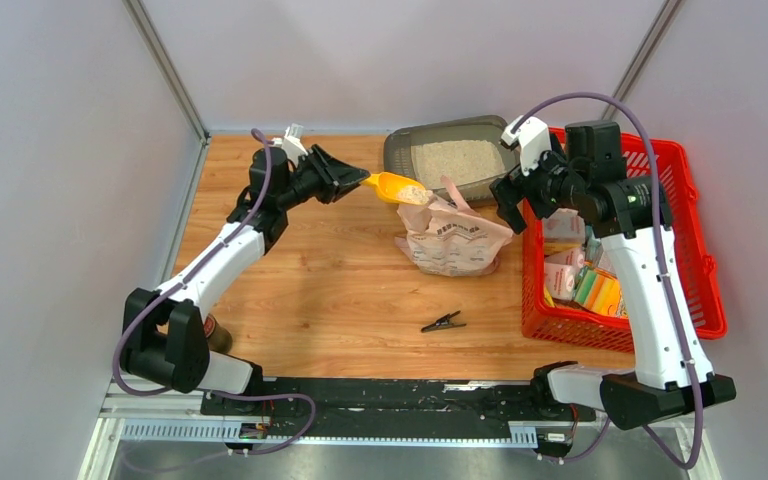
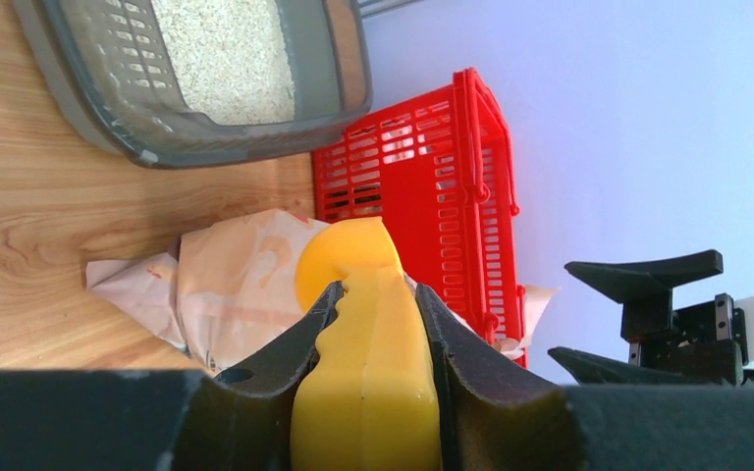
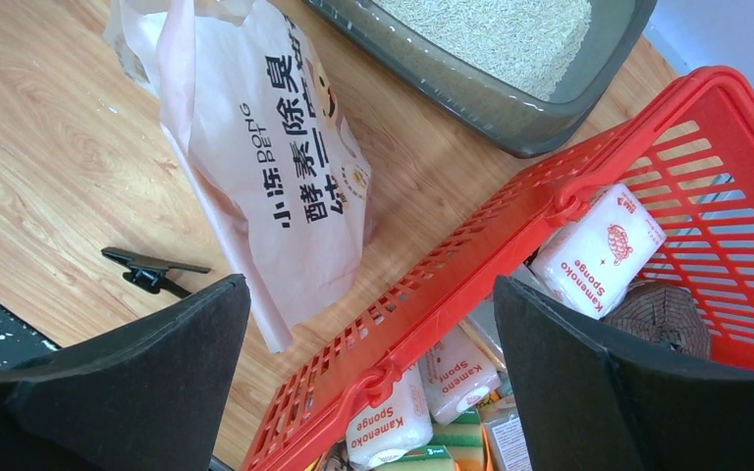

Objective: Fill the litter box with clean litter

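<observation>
**Item 1, litter box** (image 1: pixel 394 165) (image 2: pixel 206 152) (image 3: pixel 471 93): a dark grey tray at 12 o'clock on the wooden table (image 1: pixel 310 290). Its right end sits just beside the basket.

**Item 2, clean litter** (image 1: pixel 458 157) (image 2: pixel 226 59) (image 3: pixel 491 29): pale beige granules that cover the floor of the tray.

**Item 3, litter bag** (image 1: pixel 455 240) (image 2: pixel 245 285) (image 3: pixel 275 167): pale pink, crumpled and open-mouthed. It stands at 6 o'clock from the tray. It is printed "DONG PET", with "小冻" and a larger line beginning "酵素除臭". The rest of the print is folded under.

**Item 4, yellow scoop** (image 1: pixel 396 187) (image 2: pixel 368 334): held level at 7 o'clock from the tray, above the bag's mouth. Pale granules show in its bowl.

**Item 5, left gripper** (image 1: pixel 345 180) (image 2: pixel 378 294): both fingers are pressed against the scoop's handle, one on each side.

**Item 6, right gripper** (image 1: pixel 508 195) (image 3: pixel 370 294): its fingers are spread wide with nothing between them. It hangs over the basket's left rim, at 4 o'clock from the tray.

**Item 7, red mesh basket** (image 1: pixel 695 230) (image 2: pixel 422 157) (image 3: pixel 511 235): sits at 3 o'clock on the table.

**Item 8, sponge packs** (image 3: pixel 599 245): white wrappers inside the basket, several marked "Kamenoko Sponge" with a small red turtle emblem. The boxes beside them have print too small to read.

**Item 9, black clip** (image 1: pixel 443 322) (image 3: pixel 152 270): lies on the table at 6 o'clock from the bag and apart from it.
</observation>
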Robot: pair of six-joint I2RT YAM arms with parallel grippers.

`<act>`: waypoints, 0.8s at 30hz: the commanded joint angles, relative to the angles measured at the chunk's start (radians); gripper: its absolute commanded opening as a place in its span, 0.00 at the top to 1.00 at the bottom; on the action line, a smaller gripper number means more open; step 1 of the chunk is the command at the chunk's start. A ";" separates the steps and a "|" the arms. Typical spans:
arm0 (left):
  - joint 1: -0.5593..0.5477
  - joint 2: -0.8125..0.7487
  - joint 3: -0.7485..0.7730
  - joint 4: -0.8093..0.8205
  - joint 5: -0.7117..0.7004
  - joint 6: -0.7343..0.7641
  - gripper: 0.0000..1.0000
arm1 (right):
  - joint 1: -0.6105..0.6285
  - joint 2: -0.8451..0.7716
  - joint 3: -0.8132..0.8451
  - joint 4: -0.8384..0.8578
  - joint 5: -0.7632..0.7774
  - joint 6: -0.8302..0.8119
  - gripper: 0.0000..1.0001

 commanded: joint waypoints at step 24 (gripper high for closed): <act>-0.036 0.502 0.613 -0.066 -0.178 0.190 1.00 | -0.004 0.010 -0.037 0.086 0.090 -0.060 0.00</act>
